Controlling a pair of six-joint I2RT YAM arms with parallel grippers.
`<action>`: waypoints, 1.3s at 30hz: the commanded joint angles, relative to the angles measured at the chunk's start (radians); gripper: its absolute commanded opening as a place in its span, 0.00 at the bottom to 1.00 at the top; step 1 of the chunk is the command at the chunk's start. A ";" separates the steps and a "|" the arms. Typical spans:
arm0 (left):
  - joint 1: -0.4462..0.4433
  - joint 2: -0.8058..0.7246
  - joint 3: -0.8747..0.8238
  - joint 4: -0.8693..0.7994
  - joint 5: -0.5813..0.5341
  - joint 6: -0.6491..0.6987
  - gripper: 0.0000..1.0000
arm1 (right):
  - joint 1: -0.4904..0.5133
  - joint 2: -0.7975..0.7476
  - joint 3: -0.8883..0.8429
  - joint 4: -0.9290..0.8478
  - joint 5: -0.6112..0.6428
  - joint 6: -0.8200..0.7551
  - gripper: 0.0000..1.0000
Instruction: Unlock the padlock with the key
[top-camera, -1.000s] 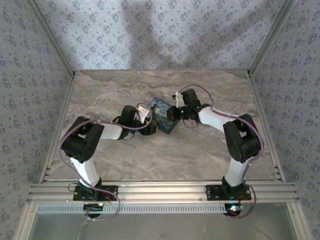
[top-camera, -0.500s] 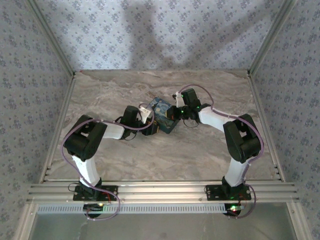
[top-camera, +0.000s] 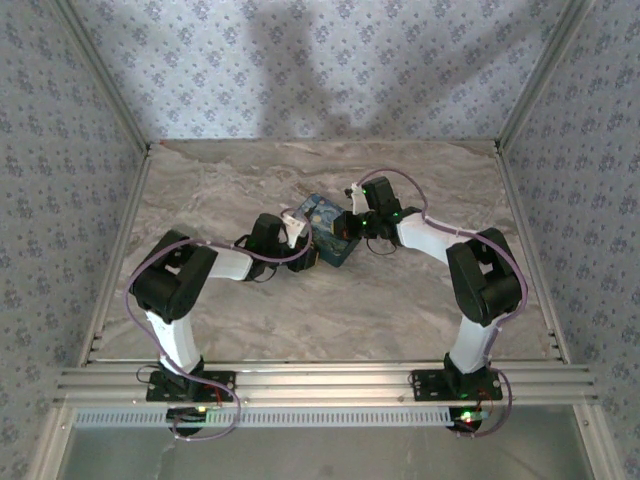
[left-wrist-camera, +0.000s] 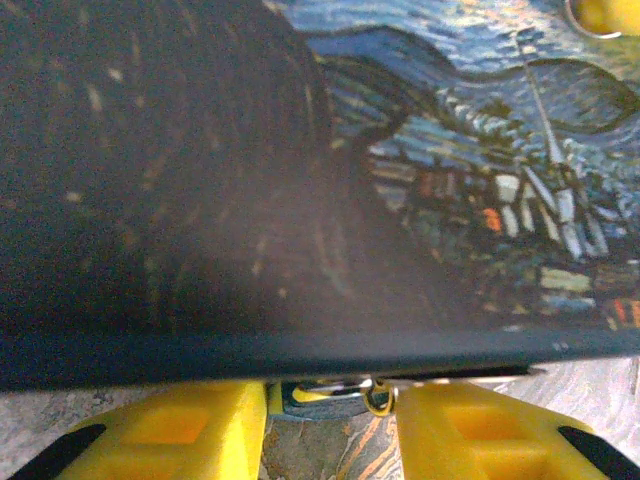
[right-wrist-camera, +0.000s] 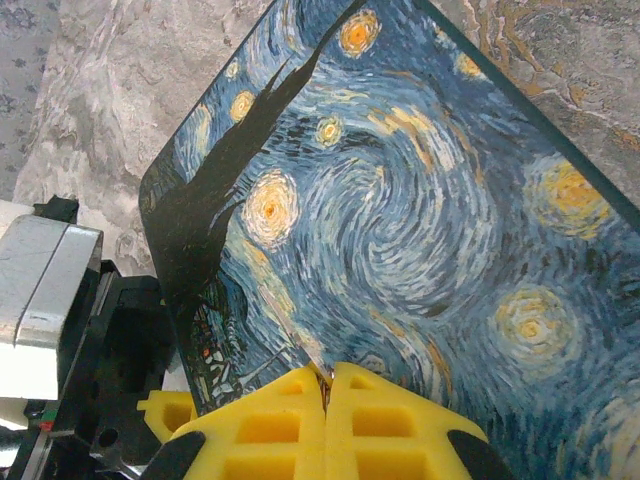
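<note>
The blue-and-yellow swirl-printed box (top-camera: 326, 226) lies mid-table between both grippers. In the left wrist view its painted top (left-wrist-camera: 300, 200) fills most of the frame. Under its lower edge sits the padlock (left-wrist-camera: 325, 396), a tiny metallic thing with a small ring. My left gripper (left-wrist-camera: 330, 425) has its yellow fingers (left-wrist-camera: 190, 430) on both sides of the padlock. My right gripper (right-wrist-camera: 326, 378) is shut over the box's painted top (right-wrist-camera: 420, 220), with a thin silvery sliver, the key (right-wrist-camera: 311, 357), pinched between its tips. In the top view the left gripper (top-camera: 303, 244) and right gripper (top-camera: 350, 228) flank the box.
The marble tabletop (top-camera: 380, 300) is walled by patterned panels, with aluminium rails along the near edge (top-camera: 320, 385). The left arm's grey and black wrist body (right-wrist-camera: 50, 290) sits close beside the box in the right wrist view.
The left arm has shifted slightly right, pressing closer to the box, and its jaws have narrowed. The right arm and the box have stayed put.
</note>
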 joint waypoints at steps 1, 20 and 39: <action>-0.027 0.013 0.032 0.023 0.004 -0.007 0.37 | 0.014 0.045 -0.004 -0.094 0.039 -0.014 0.00; -0.050 -0.023 0.036 -0.012 -0.044 -0.054 0.27 | 0.022 -0.004 0.004 -0.082 0.064 -0.024 0.00; -0.087 -0.156 0.068 -0.208 0.010 -0.322 0.20 | 0.119 -0.500 -0.464 0.132 0.286 -0.100 0.00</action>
